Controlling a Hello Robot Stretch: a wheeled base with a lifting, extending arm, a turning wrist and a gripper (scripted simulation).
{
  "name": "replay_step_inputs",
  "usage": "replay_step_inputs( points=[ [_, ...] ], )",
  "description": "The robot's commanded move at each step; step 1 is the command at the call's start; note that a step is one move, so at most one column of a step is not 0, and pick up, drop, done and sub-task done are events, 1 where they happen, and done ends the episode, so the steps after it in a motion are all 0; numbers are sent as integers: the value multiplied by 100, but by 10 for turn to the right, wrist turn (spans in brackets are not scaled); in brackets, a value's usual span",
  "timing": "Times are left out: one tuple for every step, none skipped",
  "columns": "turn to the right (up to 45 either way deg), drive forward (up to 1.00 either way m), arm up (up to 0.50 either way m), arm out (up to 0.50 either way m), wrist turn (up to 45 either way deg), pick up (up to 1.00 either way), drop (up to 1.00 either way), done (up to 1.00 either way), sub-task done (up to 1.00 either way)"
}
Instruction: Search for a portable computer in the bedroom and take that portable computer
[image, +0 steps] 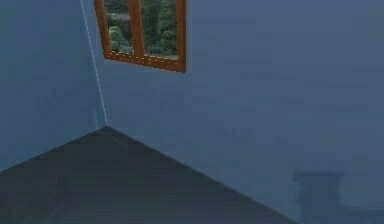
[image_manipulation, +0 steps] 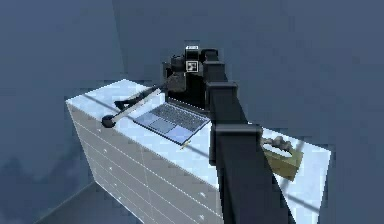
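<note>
Over the white dresser (image_manipulation: 120, 152), the robot's dark arm (image_manipulation: 236, 150) rises from the arm side view's bottom edge and stretches across the dresser top. It ends at two white marker squares (image_manipulation: 192, 67) above the dresser's far edge. The gripper (image_manipulation: 172, 82) sits just left of the squares. Its fingers reach left over the dresser top, but neither their set nor whether it holds anything can be told.

Rows of drawers run down the dresser's front, and blue-grey walls stand behind it. Along its top, left to right, lie a grey laptop (image_manipulation: 168, 122) and, beyond the arm, a tan basket (image_manipulation: 282, 160) near the dresser's right end. The forward view has a wood-framed window (image: 142, 30) with greenery outside, set high in a blue wall (image: 270, 100) above a dark floor (image: 100, 180).

The laptop lies flat at the middle of the dresser top, keyboard up, just left of the arm and on the near side of the gripper. Whether the gripper touches it cannot be told.
</note>
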Motion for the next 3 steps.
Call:
replay_step_inputs(
  points=[
    [0,0,0,0,450,0,0,0,0],
    [0,0,0,0,390,0,0,0,0],
    [0,0,-28,0,0,0,0,0,0]
  ],
)
